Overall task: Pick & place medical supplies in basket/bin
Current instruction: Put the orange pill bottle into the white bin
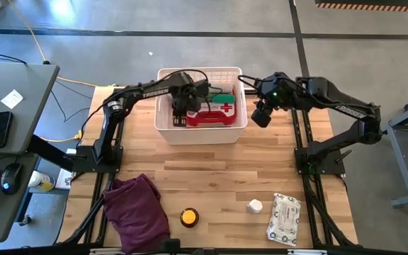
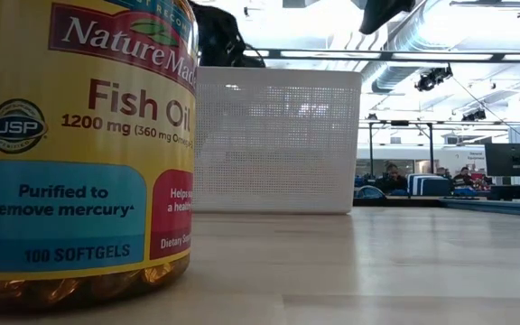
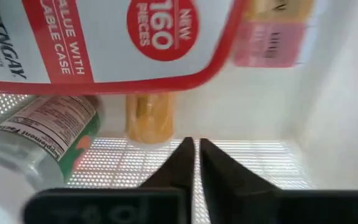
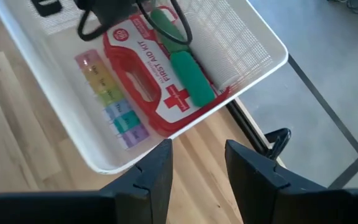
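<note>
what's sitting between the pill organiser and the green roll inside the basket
The red first-aid case lies between the pill organiser and green roll in the basket, shown in the right wrist view.

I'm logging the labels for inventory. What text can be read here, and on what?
"Nature Mad", "Fish Oil", "1200 mg", "USP", "Purified to remove mercury", "100 SOFTGELS": amber bottle, low view.
"FIRST AID KIT", "160": red case, right wrist view.
"NEW 160 PIECES", "VALUE WITH ... CASE", "BENGAY": the case, left wrist view.
"Supplement": clear bottle; its fine print is too small.
Wipes pack: print unreadable.

Perforated white plastic basket (image 1: pixel 163 127); matt wood table (image 1: pixel 218 177).
</note>
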Tool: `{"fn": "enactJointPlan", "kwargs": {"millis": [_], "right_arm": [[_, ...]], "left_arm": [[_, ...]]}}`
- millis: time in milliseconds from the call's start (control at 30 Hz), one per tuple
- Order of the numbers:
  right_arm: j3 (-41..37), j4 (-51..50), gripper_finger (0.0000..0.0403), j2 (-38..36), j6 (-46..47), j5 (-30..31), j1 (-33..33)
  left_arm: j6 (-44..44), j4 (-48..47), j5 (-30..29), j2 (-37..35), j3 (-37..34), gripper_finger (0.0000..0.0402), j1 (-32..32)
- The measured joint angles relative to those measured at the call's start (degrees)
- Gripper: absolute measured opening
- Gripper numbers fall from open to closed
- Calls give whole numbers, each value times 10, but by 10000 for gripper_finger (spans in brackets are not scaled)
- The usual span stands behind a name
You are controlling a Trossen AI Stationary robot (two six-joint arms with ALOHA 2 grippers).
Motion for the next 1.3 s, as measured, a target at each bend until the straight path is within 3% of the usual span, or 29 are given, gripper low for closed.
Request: {"fn": "enactJointPlan", "kwargs": {"millis": [100,233,400,633,833,1167,1300], "right_arm": [[0,0,138,0,-7,-2,-12],[0,3,138,0,-12,-2,-30],[0,17,138,0,-26,-19,-50],[0,16,138,0,-17,-37,-57],[0,16,138,0,-20,-42,-57],[0,6,138,0,-21,-72,-55],[0,0,138,-2,-20,-82,-55]], "left_arm": [[0,-21,18,0,32,20,0],[0,-21,22,0,51,29,0],[-2,11,20,-1,24,103,6],[-15,46,2,0,-83,215,25],[-16,116,-30,-2,-131,278,43],[-16,150,-28,-2,-138,280,36],[-29,90,-43,2,-120,266,30]]}}
